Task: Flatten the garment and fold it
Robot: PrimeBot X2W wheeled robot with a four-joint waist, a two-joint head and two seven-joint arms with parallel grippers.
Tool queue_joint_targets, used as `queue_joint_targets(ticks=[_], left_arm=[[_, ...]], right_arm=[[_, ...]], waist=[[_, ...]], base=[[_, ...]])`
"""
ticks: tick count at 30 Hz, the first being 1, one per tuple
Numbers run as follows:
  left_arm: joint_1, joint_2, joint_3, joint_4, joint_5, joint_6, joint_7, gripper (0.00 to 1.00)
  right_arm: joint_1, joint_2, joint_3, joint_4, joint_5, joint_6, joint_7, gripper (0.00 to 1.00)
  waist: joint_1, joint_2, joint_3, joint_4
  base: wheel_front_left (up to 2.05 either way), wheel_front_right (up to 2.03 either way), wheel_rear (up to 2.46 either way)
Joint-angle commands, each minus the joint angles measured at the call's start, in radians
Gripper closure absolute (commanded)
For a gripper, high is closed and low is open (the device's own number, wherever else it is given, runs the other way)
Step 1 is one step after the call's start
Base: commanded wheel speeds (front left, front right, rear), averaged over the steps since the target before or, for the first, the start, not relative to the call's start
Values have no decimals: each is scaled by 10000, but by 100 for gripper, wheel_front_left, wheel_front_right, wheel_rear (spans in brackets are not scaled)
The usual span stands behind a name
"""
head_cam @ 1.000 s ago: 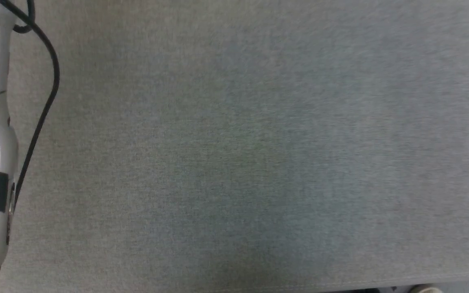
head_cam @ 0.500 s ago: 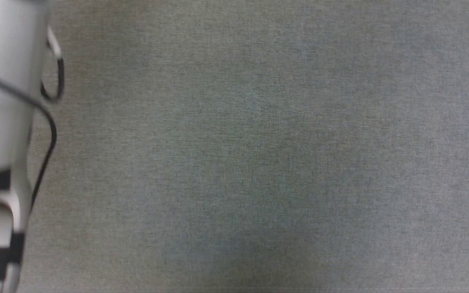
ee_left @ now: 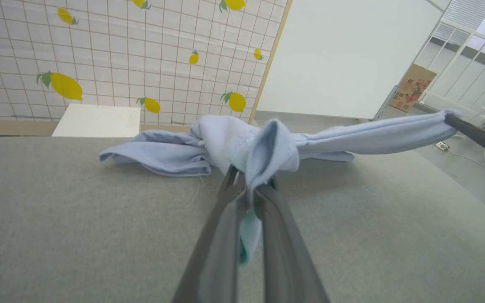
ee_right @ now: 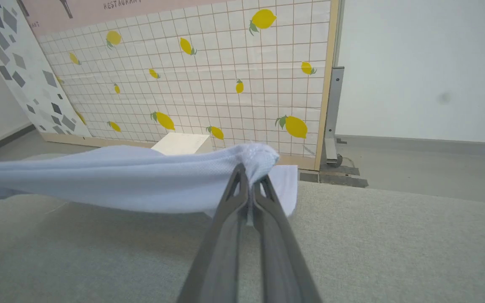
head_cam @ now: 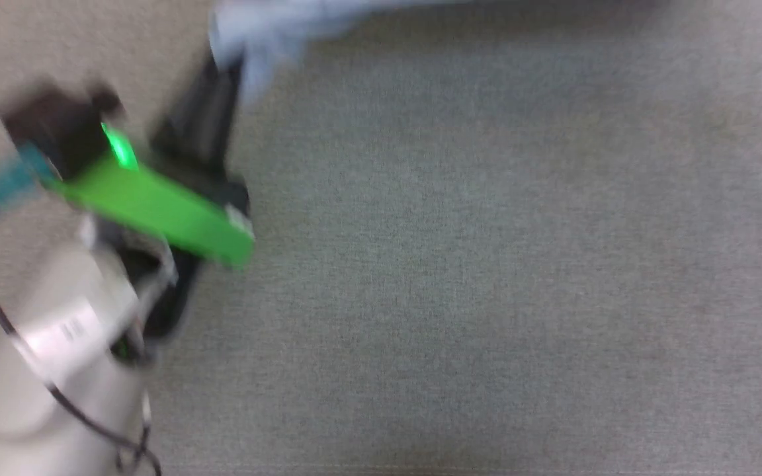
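left hand (ee_left: 251, 182): clamps bunched soft blue garment (ee_left: 166, 151) | right hand (ee_right: 251, 176): clamps stretched knit edge | felt-like grey tabletop (ee_left: 57, 219)

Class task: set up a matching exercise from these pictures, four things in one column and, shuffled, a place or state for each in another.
Things:
1 garment
2 left gripper
3 lemons
4 white block

Places or states:
A printed on the tiled wall
B pulled out into a long band
C fingers shut on bunched cloth
D beside the wall's foot

Pairs: 1-B, 2-C, 3-A, 4-D.
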Motion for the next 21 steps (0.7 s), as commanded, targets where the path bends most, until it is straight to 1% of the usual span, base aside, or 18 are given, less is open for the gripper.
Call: queue_joint_targets(ticks=[1, 7, 11, 18, 19, 21], left_arm=[[649, 219, -118, -66, -11, 76, -110, 100], [3061, 441, -741, -212, 155, 561, -237, 100], [4344, 621, -989, -83, 50, 871, -149, 100], [6097, 750, -1249, -76, -755, 1005, 145, 100], [6860, 891, -1314, -177, -1163, 1151, 418, 100], [7327, 985, -1323, -304, -1420, 1259, 564, 100]], right_arm=[[723, 220, -242, -239, -32, -13, 70, 100], [3549, 1330, -1520, -853, -151, -13, 445, 100], [5115, 1927, -1972, -1195, -397, -13, 804, 100], [7158, 2835, -2658, -1609, -573, -13, 1620, 100], [7955, 3231, -2823, -1910, -646, -13, 2166, 100], [8477, 3447, -2905, -2186, -647, -13, 2584, 100]], waist=[[1, 0, -883, 81], [1, 0, -1793, 119], [1, 0, -2399, 102], [1, 0, -3354, 157], [1, 0, -3815, 169], [1, 0, -4118, 176]], base=[[0, 0, 0], [0, 0, 0], [0, 0, 0], [0, 0, 0], [0, 0, 0], [0, 0, 0]])
